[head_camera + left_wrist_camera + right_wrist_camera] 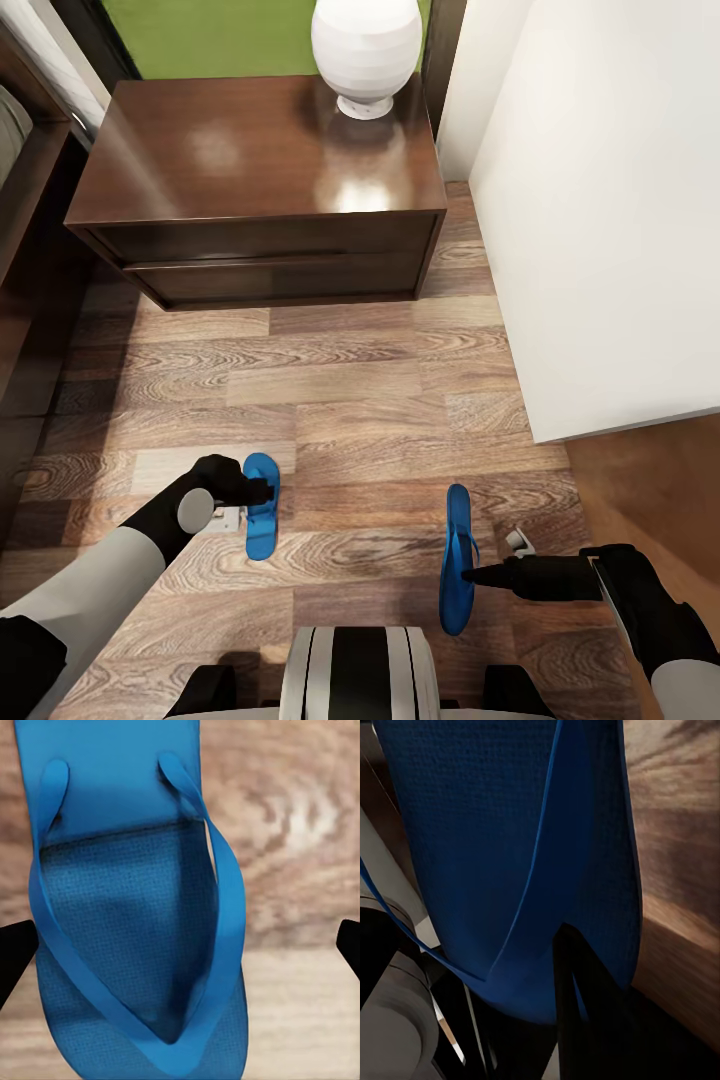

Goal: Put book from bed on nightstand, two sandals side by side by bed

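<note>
Two bright blue sandals show in front of the nightstand (255, 170). One sandal (261, 520) lies flat, strap up, under my left gripper (254, 492). In the left wrist view this sandal (135, 915) sits between the gripper's black fingertips (15, 956), which stand wide apart, so the left gripper (180, 949) is open. The other sandal (457, 560) hangs tilted in the air with my right gripper (478, 576) shut on it. The right wrist view shows a dark finger (589, 1012) against that sandal's sole (510, 847). The bed's dark frame (30, 210) runs along the left. The book is out of view.
A white lamp (366, 50) stands at the back of the nightstand's top. A white wall (610, 200) closes off the right side, and bare plank floor (360, 400) lies between the nightstand and the sandals. My own base (360, 670) is at the bottom.
</note>
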Available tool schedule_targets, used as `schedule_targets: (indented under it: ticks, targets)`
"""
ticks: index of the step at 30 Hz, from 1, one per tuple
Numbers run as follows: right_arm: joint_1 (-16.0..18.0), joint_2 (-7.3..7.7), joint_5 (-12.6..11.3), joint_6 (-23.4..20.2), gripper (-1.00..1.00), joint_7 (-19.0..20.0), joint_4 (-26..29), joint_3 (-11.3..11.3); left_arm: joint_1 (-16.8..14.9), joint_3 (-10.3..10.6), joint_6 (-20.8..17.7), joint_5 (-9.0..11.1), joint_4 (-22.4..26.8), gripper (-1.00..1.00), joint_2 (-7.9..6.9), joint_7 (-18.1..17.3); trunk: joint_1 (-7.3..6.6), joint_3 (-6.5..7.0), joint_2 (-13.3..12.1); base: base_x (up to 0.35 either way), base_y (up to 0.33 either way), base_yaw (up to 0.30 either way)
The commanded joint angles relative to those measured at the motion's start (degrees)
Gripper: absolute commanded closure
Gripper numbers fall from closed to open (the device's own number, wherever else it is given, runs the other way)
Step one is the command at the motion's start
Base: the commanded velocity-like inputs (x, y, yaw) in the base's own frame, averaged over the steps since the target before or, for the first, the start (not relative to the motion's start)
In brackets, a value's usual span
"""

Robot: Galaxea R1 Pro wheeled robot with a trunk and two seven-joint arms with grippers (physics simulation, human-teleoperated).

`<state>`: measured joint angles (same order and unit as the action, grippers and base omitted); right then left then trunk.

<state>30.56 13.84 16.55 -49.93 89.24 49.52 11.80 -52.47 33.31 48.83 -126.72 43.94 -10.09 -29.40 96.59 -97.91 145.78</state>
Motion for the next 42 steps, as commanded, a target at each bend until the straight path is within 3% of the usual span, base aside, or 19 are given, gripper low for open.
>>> schedule_targets:
  ticks: [1, 32, 36, 42]
  targets:
    - [0.03, -0.04, 0.59, -0.86, 1.0, 0.76, 0.05, 0.15, -0.02, 0.18, 0.94, -3.18, -0.53, -1.0, -0.11, -0.31, 0.0, -0.03, 0.01, 0.0, 0.0, 0.0]
    - [0.03, -0.01, 0.59, -0.85, 1.0, 0.76, 0.05, 0.16, -0.05, 0.18, 0.83, -3.18, -0.53, -1.0, -0.11, -0.31, 0.0, -0.03, 0.01, 0.0, 0.0, 0.0]
    - [0.03, -0.01, 0.59, -0.86, 1.0, 0.76, 0.05, 0.17, -0.04, 0.18, 0.86, -3.18, -0.53, -1.0, -0.11, -0.31, 0.11, -0.92, 0.06, 0.0, 0.0, 0.0]
    - [0.03, 0.01, 0.59, -0.85, 1.0, 0.76, 0.05, 0.19, -0.01, 0.18, 0.84, -3.18, -0.53, -1.0, -0.11, -0.31, 0.11, -0.92, 0.06, 0.0, 0.0, 0.0]
